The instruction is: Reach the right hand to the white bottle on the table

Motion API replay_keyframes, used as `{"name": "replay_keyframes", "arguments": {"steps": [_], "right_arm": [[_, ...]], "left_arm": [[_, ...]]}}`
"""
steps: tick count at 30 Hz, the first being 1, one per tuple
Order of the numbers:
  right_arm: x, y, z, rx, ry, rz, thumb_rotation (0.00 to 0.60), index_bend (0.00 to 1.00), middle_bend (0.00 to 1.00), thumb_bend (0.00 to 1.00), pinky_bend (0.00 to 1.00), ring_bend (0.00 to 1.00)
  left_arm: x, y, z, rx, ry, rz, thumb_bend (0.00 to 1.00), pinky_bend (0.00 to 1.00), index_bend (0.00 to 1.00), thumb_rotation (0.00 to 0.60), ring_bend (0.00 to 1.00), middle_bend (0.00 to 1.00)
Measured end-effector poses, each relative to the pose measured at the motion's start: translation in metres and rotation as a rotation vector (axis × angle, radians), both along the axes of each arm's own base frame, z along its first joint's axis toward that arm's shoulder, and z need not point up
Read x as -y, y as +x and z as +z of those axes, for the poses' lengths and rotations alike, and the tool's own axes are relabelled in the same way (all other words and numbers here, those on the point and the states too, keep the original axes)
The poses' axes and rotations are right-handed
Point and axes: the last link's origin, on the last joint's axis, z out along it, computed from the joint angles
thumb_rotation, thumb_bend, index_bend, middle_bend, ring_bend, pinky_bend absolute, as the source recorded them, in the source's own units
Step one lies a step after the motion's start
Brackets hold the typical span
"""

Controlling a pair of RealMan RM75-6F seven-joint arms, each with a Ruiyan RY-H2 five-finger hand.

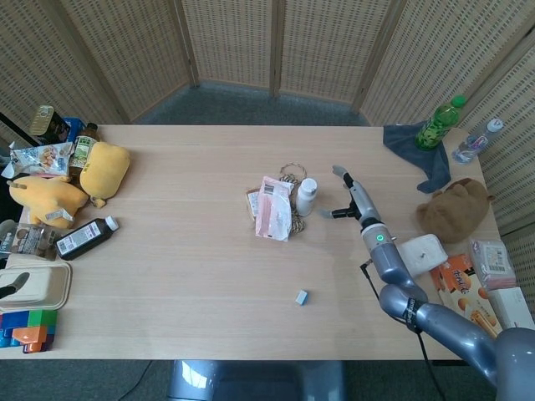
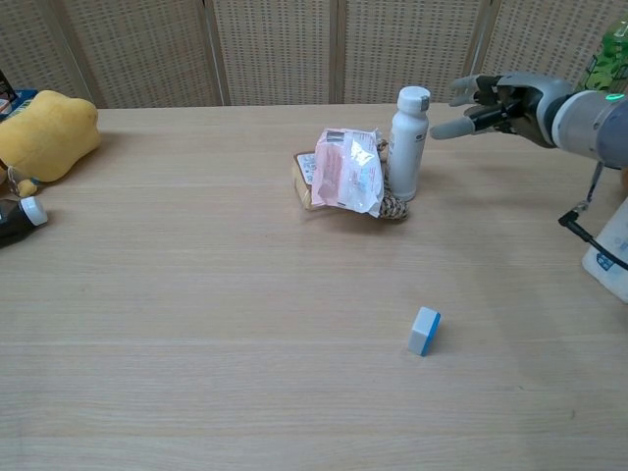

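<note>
Pink snack packet (image 1: 273, 207) at frame centre on the worktop (image 1: 184, 267), leaning over a brown packet. Small blue-white block (image 1: 301, 296) lower centre, alone. Yellow plush toys (image 1: 75, 182) and dark bottle (image 1: 86, 236) at left edge. Green bottle (image 1: 440, 122) on grey cloth (image 1: 418, 150) upper right. Brown plush (image 1: 456, 209) and snack boxes (image 1: 472, 309) at right edge.
</note>
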Motion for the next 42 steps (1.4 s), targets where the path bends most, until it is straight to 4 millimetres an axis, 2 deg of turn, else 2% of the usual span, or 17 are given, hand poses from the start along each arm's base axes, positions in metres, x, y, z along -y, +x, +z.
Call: {"name": "replay_keyframes", "arguments": {"steps": [12,22,24,26,27,28,29,31,34,36,42], "right_arm": [[0.003,0.013,-0.036,0.125,0.057,-0.009,0.6,0.0,0.0,0.0,0.0,0.0],[0.015,0.023,-0.053,0.143,0.032,-0.011,0.6,0.0,0.0,0.0,0.0,0.0],[0.018,0.022,-0.054,0.148,0.01,-0.021,0.6,0.08,0.01,0.0,0.0,0.0],[0.02,0.02,-0.054,0.154,-0.018,-0.031,0.6,0.2,0.1,0.0,0.01,0.0],[0.021,0.017,-0.054,0.154,-0.037,-0.04,0.6,0.26,0.21,0.0,0.06,0.02],[0.022,0.015,-0.054,0.155,-0.05,-0.048,0.6,0.27,0.28,0.0,0.11,0.04],[0.022,0.013,-0.054,0.158,-0.068,-0.06,0.6,0.3,0.37,0.0,0.21,0.09],[0.023,0.008,-0.055,0.163,-0.087,-0.078,0.6,0.42,0.53,0.0,0.4,0.24],[0.022,0.003,-0.057,0.165,-0.111,-0.097,0.6,0.57,0.71,0.0,0.62,0.42],[0.021,0.001,-0.058,0.168,-0.12,-0.101,0.6,0.6,0.77,0.0,0.7,0.48],[0.021,0.002,-0.057,0.177,-0.135,-0.08,0.6,0.62,0.83,0.0,0.8,0.55]], "left_arm": [[-0.002,-0.007,-0.001,-0.017,0.003,0.024,0.0,0.0,0.2,0.6,0.0,0.0],[-0.003,-0.013,-0.003,-0.027,0.0,0.044,0.0,0.0,0.2,0.6,0.0,0.0],[-0.003,-0.013,-0.003,-0.03,0.004,0.045,0.0,0.0,0.2,0.6,0.0,0.0],[-0.003,-0.013,-0.003,-0.029,0.007,0.046,0.0,0.0,0.2,0.6,0.0,0.0],[-0.003,-0.013,-0.003,-0.03,0.008,0.047,0.0,0.0,0.2,0.6,0.0,0.0],[-0.003,-0.014,-0.003,-0.031,0.009,0.047,0.0,0.0,0.2,0.6,0.0,0.0],[-0.003,-0.014,-0.003,-0.031,0.009,0.047,0.0,0.0,0.2,0.6,0.0,0.0],[-0.003,-0.014,-0.003,-0.031,0.008,0.047,0.0,0.0,0.2,0.6,0.0,0.0],[-0.003,-0.014,-0.004,-0.032,0.005,0.048,0.0,0.0,0.2,0.6,0.0,0.0],[-0.003,-0.014,-0.004,-0.032,0.005,0.048,0.0,0.0,0.2,0.6,0.0,0.0],[-0.003,-0.014,-0.003,-0.029,0.01,0.043,0.0,0.0,0.2,0.6,0.0,0.0]]}}
